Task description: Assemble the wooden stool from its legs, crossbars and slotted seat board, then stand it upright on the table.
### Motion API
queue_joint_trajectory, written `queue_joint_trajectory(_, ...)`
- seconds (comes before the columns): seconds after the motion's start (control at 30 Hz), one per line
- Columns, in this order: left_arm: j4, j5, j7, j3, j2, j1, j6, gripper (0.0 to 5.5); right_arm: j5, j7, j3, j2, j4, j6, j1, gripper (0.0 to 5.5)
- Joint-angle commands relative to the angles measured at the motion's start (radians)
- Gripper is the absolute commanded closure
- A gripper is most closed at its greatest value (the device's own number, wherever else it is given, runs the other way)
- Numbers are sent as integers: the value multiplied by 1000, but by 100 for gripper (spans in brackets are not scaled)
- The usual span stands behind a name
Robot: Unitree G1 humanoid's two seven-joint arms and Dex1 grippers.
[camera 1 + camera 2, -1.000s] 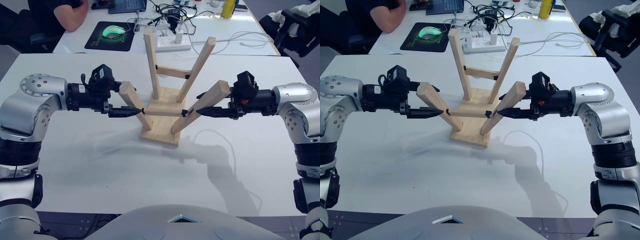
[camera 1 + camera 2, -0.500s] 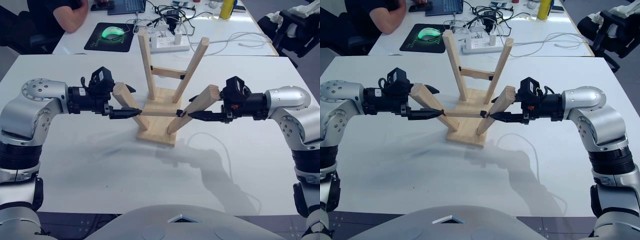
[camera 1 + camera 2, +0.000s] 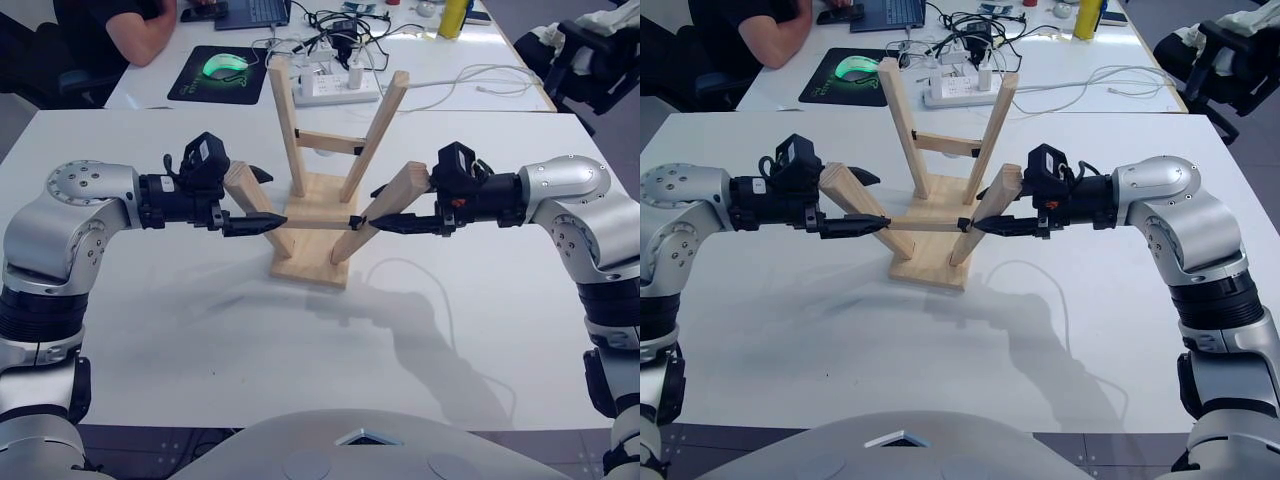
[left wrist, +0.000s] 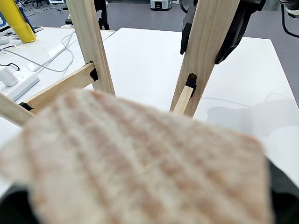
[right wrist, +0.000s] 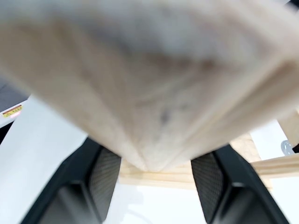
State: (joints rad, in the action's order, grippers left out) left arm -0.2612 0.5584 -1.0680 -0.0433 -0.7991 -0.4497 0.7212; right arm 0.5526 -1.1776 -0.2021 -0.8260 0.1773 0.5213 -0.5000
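Cables, mousepad behind stool

Bright, even overhead room light; white bench evenly lit, no hard glare. Stool throws soft pale shadow on bench, nearer camera than both jaws. Green-glowing mouse on far bench, well beyond jaws. Left wrist view: left-held leg clamped in left jaws, heavily blurred; farther legs crisp. Right wrist view: right-held leg in right jaws out of focus, pads sharper.
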Motion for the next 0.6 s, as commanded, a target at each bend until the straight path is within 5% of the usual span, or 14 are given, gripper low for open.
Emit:
queue_joint_trajectory(0.03, -20, 12, 9, 15, 1, 16, 7, 160, -133, 52, -116, -11, 19, 56, 94, 343)
queue_joint_trajectory(0.6, -140, 72, 104, -32, 109, -32, 111, 160, -130, 67, -170, 23, 18, 157, -58, 343)
